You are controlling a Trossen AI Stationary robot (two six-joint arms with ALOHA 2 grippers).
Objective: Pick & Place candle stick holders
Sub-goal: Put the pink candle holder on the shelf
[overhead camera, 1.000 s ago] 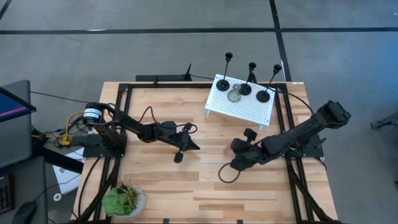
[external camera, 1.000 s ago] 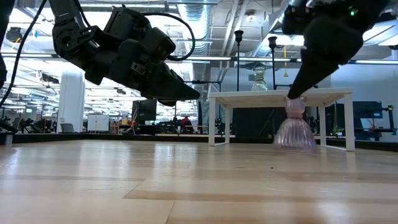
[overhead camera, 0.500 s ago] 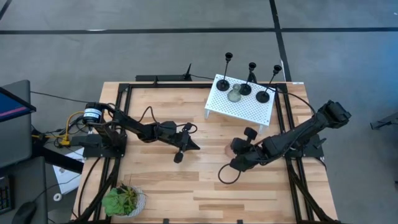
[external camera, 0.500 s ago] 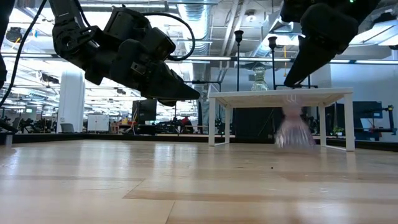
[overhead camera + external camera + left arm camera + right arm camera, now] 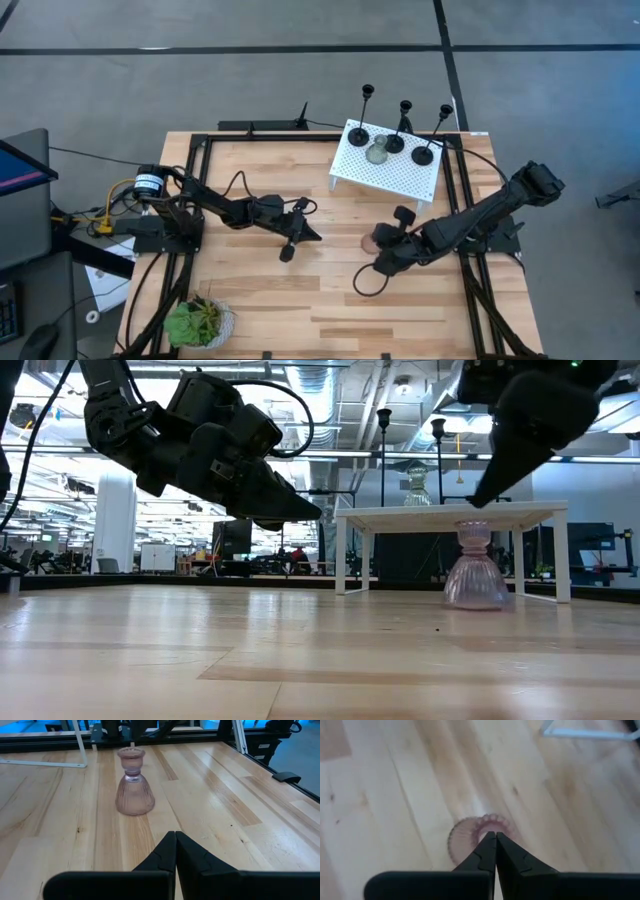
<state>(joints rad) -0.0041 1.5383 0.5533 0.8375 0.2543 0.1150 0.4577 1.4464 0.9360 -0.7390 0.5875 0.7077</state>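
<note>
The pinkish-brown squat holder (image 5: pixel 474 566) stands upright on its wide base on the table, in front of the white perforated stand (image 5: pixel 385 168); it also shows in the high view (image 5: pixel 367 243) and the left wrist view (image 5: pixel 133 782). My right gripper (image 5: pixel 477 500) is shut and hangs just above the holder's cup, a small gap between them. In the right wrist view the holder's rim (image 5: pixel 470 827) shows below the shut fingers. My left gripper (image 5: pixel 312 235) is shut and empty above mid-table. Three tall black holders (image 5: pixel 395 143) and the grey-green squat one (image 5: pixel 377 153) stand on the stand.
A green potted plant (image 5: pixel 198 322) stands at the table's near left corner. The stand's legs (image 5: pixel 350 555) rest on the table at the far right. Bare wood lies between the two arms and toward the near edge.
My right gripper, whose shut tip was at the pinkish-brown holder's cup, has risen clear of it and gone a little toward the right. The holder wobbled and now stands still and upright on the table.
</note>
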